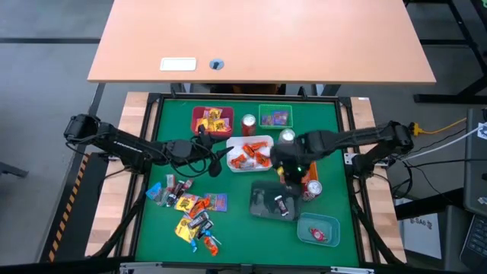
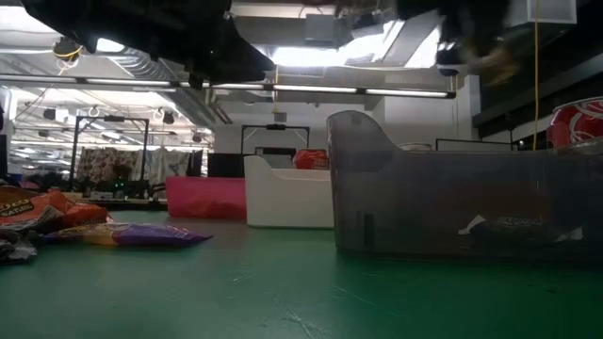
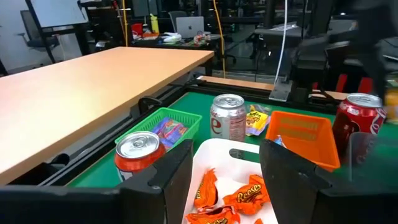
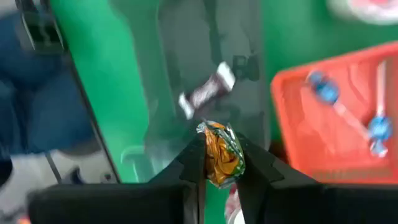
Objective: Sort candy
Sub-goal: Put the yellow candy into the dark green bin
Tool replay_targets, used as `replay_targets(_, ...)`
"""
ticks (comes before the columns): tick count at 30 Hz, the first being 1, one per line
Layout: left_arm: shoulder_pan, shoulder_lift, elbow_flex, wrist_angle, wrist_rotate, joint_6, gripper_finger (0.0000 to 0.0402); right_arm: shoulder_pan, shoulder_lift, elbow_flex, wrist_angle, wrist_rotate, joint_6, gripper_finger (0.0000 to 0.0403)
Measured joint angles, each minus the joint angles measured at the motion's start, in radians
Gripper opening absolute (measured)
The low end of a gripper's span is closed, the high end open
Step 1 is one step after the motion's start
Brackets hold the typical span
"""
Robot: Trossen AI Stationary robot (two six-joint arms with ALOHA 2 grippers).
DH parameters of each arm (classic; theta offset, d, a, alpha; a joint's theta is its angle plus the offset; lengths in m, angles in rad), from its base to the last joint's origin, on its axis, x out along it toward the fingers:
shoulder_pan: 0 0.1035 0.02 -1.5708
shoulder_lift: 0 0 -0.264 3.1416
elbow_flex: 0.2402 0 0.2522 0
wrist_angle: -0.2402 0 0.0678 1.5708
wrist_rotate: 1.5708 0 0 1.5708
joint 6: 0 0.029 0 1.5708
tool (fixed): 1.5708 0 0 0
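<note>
Green felt covers the work table (image 1: 236, 228), with trays clustered toward twelve o'clock and loose candy (image 1: 194, 217) heaped at about seven o'clock. At centre, the right gripper (image 4: 219, 163) pinches an orange-and-green wrapped sweet (image 4: 221, 152) between narrow jaws, hanging over the clear grey tray (image 1: 272, 204), where one dark-wrapped piece (image 4: 207, 93) already lies. Just beside it, at ten o'clock, the left gripper (image 3: 225, 171) hovers with jaws partly open and empty above the white tray (image 3: 217, 155) of orange peanut-butter cups (image 3: 247, 194). These sweets look light, soft and crinkly (foil wrappers likely slip), so pinching across the padded middle, as the right gripper does, seems safer than the twisted ends.
</note>
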Motion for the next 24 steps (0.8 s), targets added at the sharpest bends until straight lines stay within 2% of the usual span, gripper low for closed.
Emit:
replay_targets(15, 0.0, 0.0, 0.0, 0.0, 0.001, -0.001, 0.0174, 0.402, 0.017, 0.0, 0.007, 0.009, 0.337, 0.006)
replay_targets(18, 0.0, 0.0, 0.0, 0.0, 0.001, 0.0, 0.0174, 0.465, 0.021, 0.0, 0.017, 0.022, 0.346, 0.006)
replay_targets(24, -0.029, 0.0, 0.0, 0.008, 0.003, 0.0, 0.0174, 0.564, 0.032, 0.0, 0.02, 0.123, 0.347, 0.006)
